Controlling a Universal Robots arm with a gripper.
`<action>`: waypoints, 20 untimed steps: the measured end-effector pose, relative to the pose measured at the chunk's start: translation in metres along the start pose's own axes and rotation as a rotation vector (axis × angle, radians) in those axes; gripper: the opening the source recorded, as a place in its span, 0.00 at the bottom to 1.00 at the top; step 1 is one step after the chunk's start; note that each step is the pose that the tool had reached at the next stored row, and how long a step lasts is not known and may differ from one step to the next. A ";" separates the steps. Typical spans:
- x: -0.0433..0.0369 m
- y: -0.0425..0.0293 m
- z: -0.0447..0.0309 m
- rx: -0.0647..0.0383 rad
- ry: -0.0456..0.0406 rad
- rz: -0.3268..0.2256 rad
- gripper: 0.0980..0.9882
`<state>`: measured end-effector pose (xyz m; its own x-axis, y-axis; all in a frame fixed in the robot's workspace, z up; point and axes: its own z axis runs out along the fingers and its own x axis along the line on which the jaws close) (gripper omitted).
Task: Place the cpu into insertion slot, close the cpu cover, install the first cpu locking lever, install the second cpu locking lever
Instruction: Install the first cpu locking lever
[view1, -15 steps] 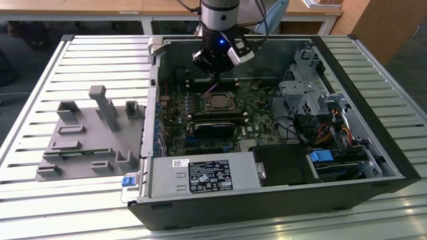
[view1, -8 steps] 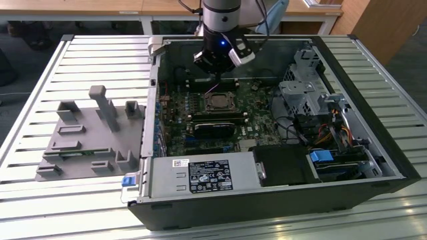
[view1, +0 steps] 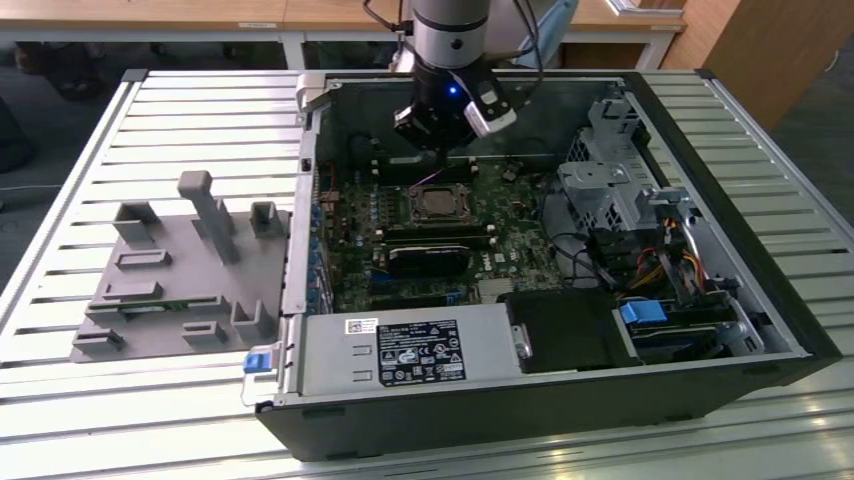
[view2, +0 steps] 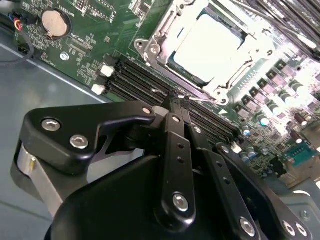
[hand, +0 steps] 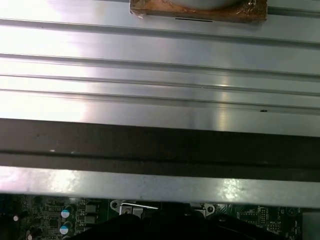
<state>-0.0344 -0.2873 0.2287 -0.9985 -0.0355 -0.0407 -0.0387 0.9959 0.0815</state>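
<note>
Starting nearest in the exterior view, we see a silver power supply box (view1: 400, 350) bearing a black printed label. Beyond it, the dull silver-grey square cpu (view1: 435, 205) (view2: 210, 42) sits in the silver-rimmed insertion slot (view2: 150, 47) on the green circuit board (view1: 514, 190). Farther back, the black gripper (view1: 447, 160) (view2: 177, 100) hangs over the memory slots (view2: 130, 75), fingers (view2: 172, 117) pressed together, empty.

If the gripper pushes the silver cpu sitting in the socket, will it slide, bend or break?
The cpu looks like a flat metal-topped chip, so probably stiff, not floppy. It lies inside the insertion slot, whose silvery frame surrounds it, so it would likely hardly slide. Its smooth, shiny top may be slippery to grasp.
</note>
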 end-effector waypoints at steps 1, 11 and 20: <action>-0.0005 -0.0001 0.0008 0.000 0.0000 0.000 0.01; -0.0075 -0.0011 0.0101 0.000 0.0000 0.000 0.01; -0.0102 -0.0021 0.0214 0.000 0.0000 0.000 0.01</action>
<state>-0.0233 -0.2873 0.2076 -0.9985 -0.0354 -0.0407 -0.0386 0.9959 0.0813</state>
